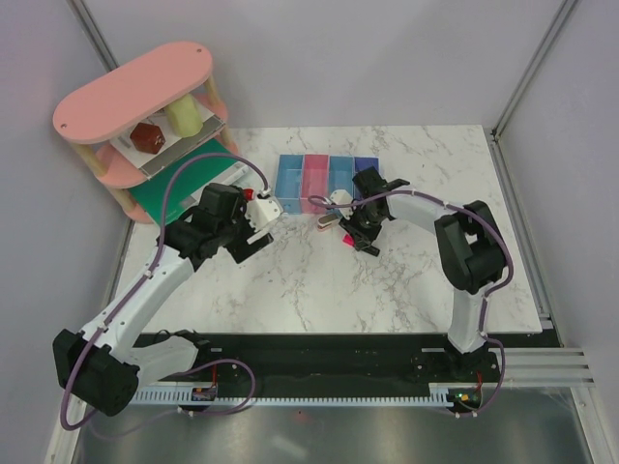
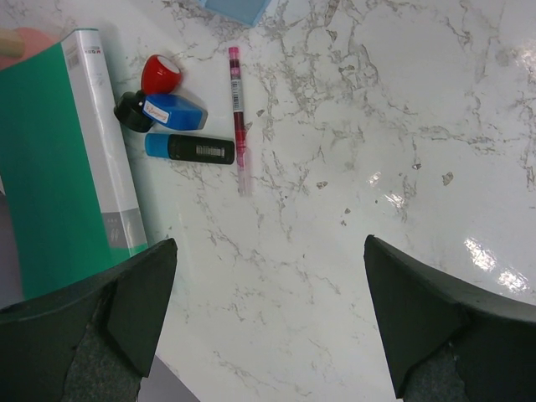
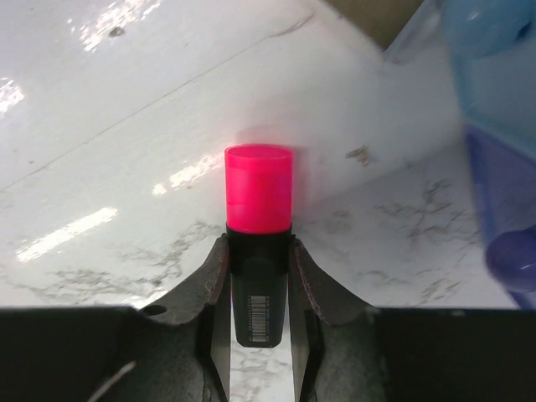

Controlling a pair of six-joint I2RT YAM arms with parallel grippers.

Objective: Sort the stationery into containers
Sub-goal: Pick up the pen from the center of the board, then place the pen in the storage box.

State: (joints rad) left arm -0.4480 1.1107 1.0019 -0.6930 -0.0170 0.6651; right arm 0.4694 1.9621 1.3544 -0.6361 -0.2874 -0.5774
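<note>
Your right gripper's (image 3: 258, 247) fingers (image 3: 214, 280) are drawn in narrow and clamped on the black barrel of the pink-capped marker (image 3: 259, 197), one pad on each side. The cap sticks out past the tips and points away from the wrist. Whether the marker is off the marble table (image 1: 406, 280) you cannot tell. In the wrist view the edge of a violet-blue bin (image 3: 502, 209) lies just to the right of the cap, with a light blue bin (image 3: 490, 50) beyond it. From above, that gripper sits just in front of the row of four bins (image 1: 327, 176), and a beige-grey block (image 1: 328, 220) lies on the table beside it, between the gripper and the pink bin (image 1: 315, 177).

Your left gripper's (image 2: 270, 251) fingers (image 2: 142, 293) stand wide apart with nothing between them, only bare marble below. The rest of the stationery lies ahead of them in a tight cluster. A thin red pen (image 2: 239, 117) runs lengthwise. A blue-capped black marker (image 2: 188, 148) lies crosswise with its black end touching the pen. Just beyond are a blue piece (image 2: 174, 111), a black piece (image 2: 131, 111) and a red piece (image 2: 159, 73). The cluster lies right beside the white edge of the green board (image 2: 42, 167). The pink tiered shelf (image 1: 135, 92) stands at the far left corner.
</note>
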